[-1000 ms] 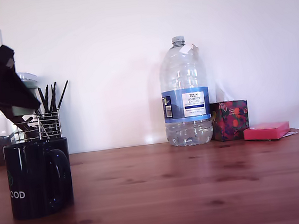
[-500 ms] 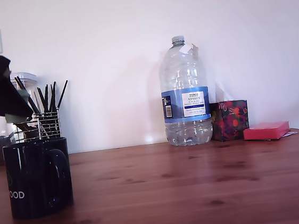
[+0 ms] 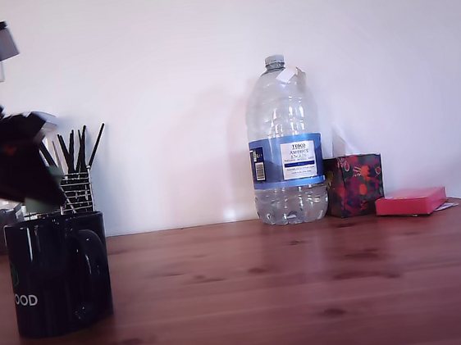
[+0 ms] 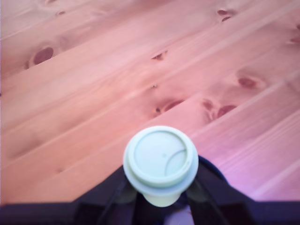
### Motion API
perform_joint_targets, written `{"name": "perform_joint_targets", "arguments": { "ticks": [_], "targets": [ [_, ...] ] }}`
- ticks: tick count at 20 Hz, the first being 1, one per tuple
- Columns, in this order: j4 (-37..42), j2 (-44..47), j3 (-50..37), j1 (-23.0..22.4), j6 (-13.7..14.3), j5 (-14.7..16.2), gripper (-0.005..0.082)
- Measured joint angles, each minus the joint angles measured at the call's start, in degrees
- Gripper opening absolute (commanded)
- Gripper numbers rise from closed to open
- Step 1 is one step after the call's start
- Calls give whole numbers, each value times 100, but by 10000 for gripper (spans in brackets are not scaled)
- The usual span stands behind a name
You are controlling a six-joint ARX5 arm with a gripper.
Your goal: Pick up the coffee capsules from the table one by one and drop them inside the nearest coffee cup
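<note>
Capsule (image 4: 161,161) sitting pinched in tool (image 4: 159,199), flanged rim toward wrist camera, tapered body between tool's fingers. I'm hovering it over mug (image 3: 58,273), whose rim is peeking beneath tool. Judging capsule light, thin-walled, slick plastic; gripping under flange, gently, is avoiding crushing.

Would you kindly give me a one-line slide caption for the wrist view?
A pale green capsule held between the gripper fingers above the wooden table.
</note>
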Motion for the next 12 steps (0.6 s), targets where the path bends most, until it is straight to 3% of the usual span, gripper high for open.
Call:
{"name": "perform_joint_targets", "arguments": {
  "ticks": [4,7,12],
  "targets": [
    [-1023,544,560,66,-111,306,218],
    [-1578,804,837,70,-131,343,218],
    [-1631,811,922,70,-131,343,218]
  ]
}}
